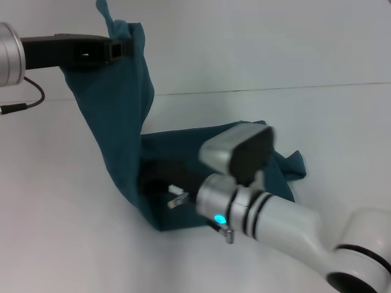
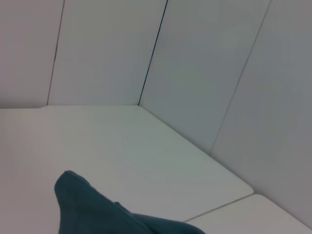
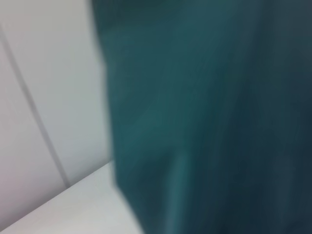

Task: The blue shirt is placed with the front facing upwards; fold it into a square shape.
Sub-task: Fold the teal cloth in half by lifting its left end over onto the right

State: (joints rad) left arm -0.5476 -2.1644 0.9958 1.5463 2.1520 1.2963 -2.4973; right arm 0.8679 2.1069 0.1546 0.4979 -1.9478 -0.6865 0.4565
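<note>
The left gripper (image 1: 116, 49) is pinching the blue shirt (image 1: 122, 122) and holding one edge up high off the white table (image 1: 61, 213). The right gripper (image 1: 174, 198) is sitting low against the cloth, can't tell if it's clamped.

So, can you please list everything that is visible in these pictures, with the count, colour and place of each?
blue shirt: one, dark teal-blue; one end lifted high on the left, the rest bunched on the table in the middle.
table: one, white; under the shirt, across the whole head view.
wall panels: several, pale grey; behind the table.
cable: one, dark; beside the left arm.
left gripper: one, black; raised at upper left, pinching the shirt's top edge.
right gripper: one, dark; low at the centre, among the shirt's folds.
</note>
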